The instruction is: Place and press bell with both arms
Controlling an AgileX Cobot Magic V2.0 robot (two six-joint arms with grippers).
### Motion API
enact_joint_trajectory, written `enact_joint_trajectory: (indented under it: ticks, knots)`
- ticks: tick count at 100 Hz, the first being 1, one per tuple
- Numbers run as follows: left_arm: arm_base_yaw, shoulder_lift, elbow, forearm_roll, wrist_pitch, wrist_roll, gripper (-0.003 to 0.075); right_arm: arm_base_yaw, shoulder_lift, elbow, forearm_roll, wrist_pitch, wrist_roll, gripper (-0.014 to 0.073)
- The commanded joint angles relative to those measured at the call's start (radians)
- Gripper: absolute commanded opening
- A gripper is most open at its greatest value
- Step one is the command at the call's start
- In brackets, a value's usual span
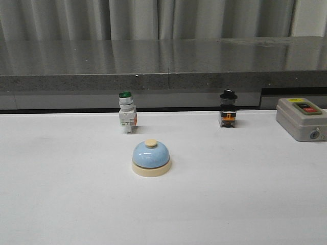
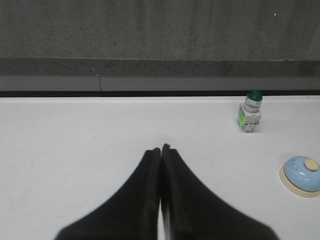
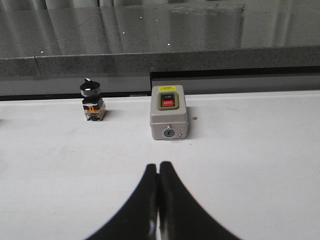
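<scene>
On the white table (image 1: 61, 204) the bell (image 1: 150, 157) sits near the middle, untouched. Both the left gripper (image 2: 161, 149) and right gripper (image 3: 158, 166) are pressed closed, empty. Behind, a grey box (image 3: 169, 118) reads "ON" and "OFF".

Front view looking forward, low over the worktop (image 1: 61, 204); wrist views riding low behind each hand, facing the same way, left one sharing the bell (image 1: 151, 157).
</scene>
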Motion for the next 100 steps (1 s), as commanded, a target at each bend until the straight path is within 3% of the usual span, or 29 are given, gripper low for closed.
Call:
enact_joint_trajectory:
  ticks: [1, 33, 57, 75, 100]
  knots:
    - [0.003, -0.044, 0.0, 0.012, -0.097, -0.012, -0.0019, -0.002, 0.004, -0.004, -0.013, -0.077, -0.007, -0.0068]
    - [0.003, -0.252, 0.16, 0.097, -0.288, -0.003, -0.0019, -0.002, 0.004, -0.004, -0.013, -0.077, -0.007, -0.0068]
    - [0.006, -0.424, 0.378, 0.126, -0.545, -0.003, -0.0019, -0.002, 0.004, -0.004, -0.013, -0.077, -0.007, -0.0068]
    - [0.016, -0.466, 0.483, 0.132, -0.548, -0.003, -0.0019, -0.002, 0.005, -0.004, -0.013, -0.077, -0.007, -0.0068]
    - [0.017, -0.466, 0.481, 0.134, -0.495, -0.003, -0.0019, -0.002, 0.005, -0.004, -0.013, -0.077, -0.007, -0.0068]
